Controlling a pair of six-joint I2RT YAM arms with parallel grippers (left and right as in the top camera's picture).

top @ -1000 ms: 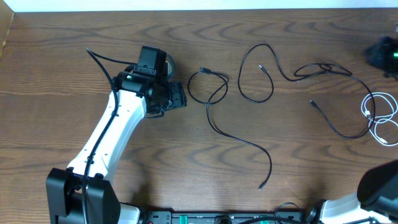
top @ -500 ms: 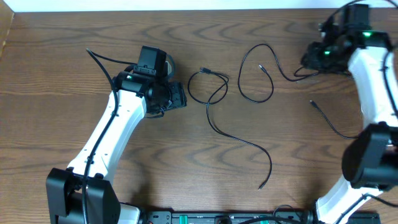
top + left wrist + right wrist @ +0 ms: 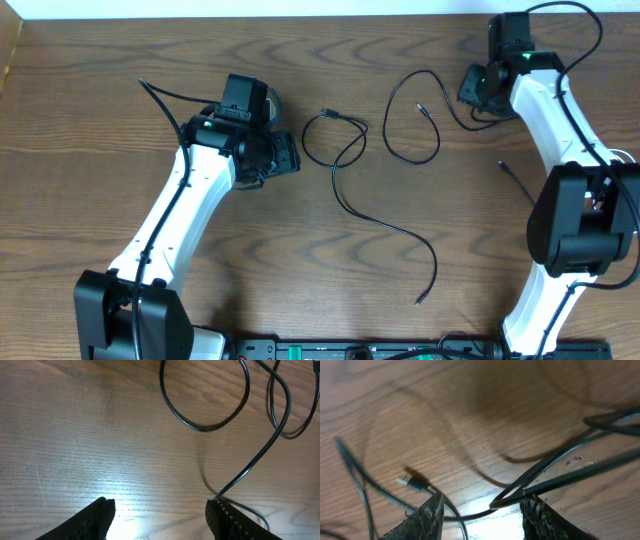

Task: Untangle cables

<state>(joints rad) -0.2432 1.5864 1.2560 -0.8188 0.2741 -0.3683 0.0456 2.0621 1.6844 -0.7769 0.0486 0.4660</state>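
Black cables lie loose on the wooden table. One black cable (image 3: 347, 150) forms a loop with a long tail toward the front. My left gripper (image 3: 293, 156) is open just left of that loop; in the left wrist view the gripper (image 3: 162, 515) is empty, and this cable (image 3: 255, 462) runs past its right finger. A second black cable (image 3: 405, 95) loops at the back and runs right under my right gripper (image 3: 466, 90). In the right wrist view the right gripper (image 3: 482, 516) is open, with a bend of this cable (image 3: 545, 485) lying between its fingers. The white cable is hidden.
A small plug end (image 3: 412, 481) lies left of the right fingers. Another black cable end (image 3: 508, 169) lies beside the right arm (image 3: 560, 120). The left arm (image 3: 180, 210) stretches from the front left. The table's back edge is close behind the right gripper.
The right arm has swung in from the right edge and moved left along the back, now over the back cable. The left arm and the cables have not moved.
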